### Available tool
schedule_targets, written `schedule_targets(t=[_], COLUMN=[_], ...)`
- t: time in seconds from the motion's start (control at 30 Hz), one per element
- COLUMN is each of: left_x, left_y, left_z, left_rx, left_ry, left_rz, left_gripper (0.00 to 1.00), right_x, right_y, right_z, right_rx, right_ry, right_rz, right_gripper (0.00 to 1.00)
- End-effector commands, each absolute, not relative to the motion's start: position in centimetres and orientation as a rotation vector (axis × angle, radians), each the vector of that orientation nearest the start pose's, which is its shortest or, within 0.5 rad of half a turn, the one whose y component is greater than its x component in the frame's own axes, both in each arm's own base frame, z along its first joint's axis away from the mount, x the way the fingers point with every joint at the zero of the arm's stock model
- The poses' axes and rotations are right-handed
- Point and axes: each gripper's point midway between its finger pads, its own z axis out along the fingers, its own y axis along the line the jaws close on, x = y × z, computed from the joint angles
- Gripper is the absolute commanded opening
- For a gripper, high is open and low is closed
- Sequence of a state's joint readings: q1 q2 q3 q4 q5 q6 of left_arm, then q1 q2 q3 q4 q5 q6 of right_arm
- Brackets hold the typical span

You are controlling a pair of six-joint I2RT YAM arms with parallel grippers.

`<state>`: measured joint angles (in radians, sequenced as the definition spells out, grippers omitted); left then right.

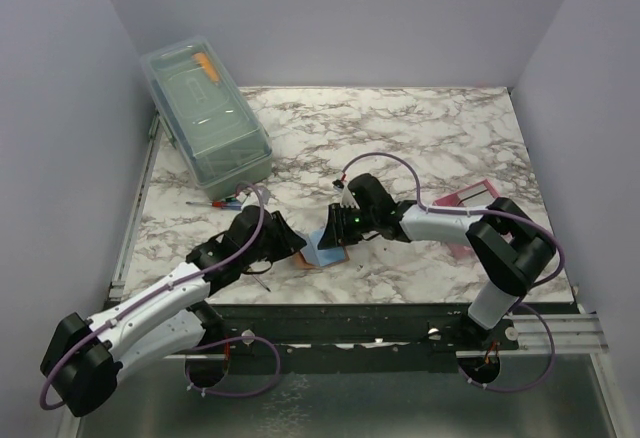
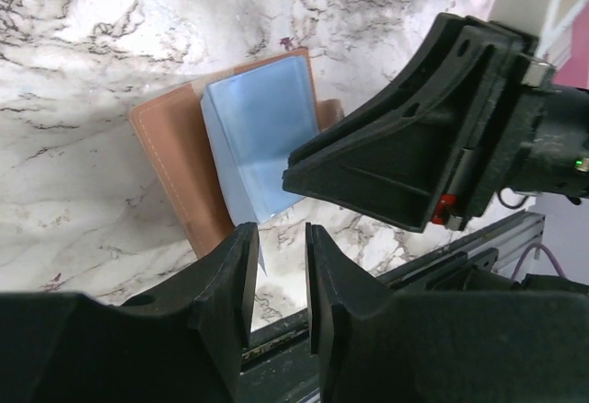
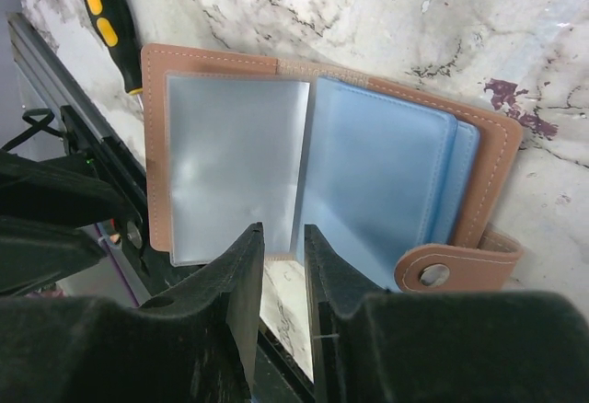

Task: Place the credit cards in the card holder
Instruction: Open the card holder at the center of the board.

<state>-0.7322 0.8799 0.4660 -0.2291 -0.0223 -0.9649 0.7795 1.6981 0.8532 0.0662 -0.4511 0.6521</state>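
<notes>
Tan card holder (image 3: 155, 164) lying open, left gripper (image 2: 279, 237) narrowly apart, empty, right gripper (image 3: 282, 237) slightly apart at its edge

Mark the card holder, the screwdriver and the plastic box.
card holder (image 3: 368, 173): right wrist view, blue inner pocket
screwdriver (image 3: 110, 26): right wrist view, yellow-and-black handle
plastic box (image 1: 200, 108): top external view, lid

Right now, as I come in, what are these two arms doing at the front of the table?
Both arms lean in over the card holder, which lies open on the marble table near its front edge, with its pale blue sleeves showing. The left gripper and the right gripper each hover close above it from opposite sides, jaws slightly apart with nothing between them. So the holder is open and ready, but no card is going in at this moment.
</notes>
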Motion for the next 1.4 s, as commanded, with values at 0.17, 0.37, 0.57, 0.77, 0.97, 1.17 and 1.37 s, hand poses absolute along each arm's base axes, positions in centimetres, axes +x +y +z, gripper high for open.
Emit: schedule_targets(t=[0.17, 0.37, 0.57, 0.77, 0.97, 1.17, 1.37], left_x=[19.3, 19.2, 18.8, 18.8, 18.8, 18.9, 19.1], left_y=[-21.7, -21.5, -21.8, -21.7, -21.2, -19.7, -19.9], left_z=[14.6, 15.8, 16.9, 18.4, 20.1, 20.4, 17.7], left_rx=[-0.27, -0.266, -0.241, -0.229, -0.176, -0.156, -0.188], left_ry=[2.28, 2.257, 2.253, 2.23, 2.255, 2.298, 2.355], left_rz=[-0.95, -0.965, -1.0, -1.004, -0.938, -0.804, -0.773], left_gripper=[0.44, 0.54, 0.73, 0.87, 0.98, 0.98, 0.83], right_x=[22.1, 21.9, 21.7, 21.1, 20.5, 20.6, 20.5], right_y=[35.2, 35.4, 35.5, 36.4, 37.8, 39.3, 39.8], right_z=[6.5, 6.5, 6.5, 6.5, 6.6, 7.3, 3.5], right_rx=[-0.435, -0.44, -0.441, -0.452, -0.48, -0.464, -0.324], right_ry=[2.532, 2.531, 2.529, 2.525, 2.529, 2.466, 2.443], right_rz=[1.119, 1.143, 1.165, 1.238, 1.327, 1.457, 1.569], right_gripper=[0.29, 0.29, 0.32, 0.34, 0.36, 0.36, 0.26])
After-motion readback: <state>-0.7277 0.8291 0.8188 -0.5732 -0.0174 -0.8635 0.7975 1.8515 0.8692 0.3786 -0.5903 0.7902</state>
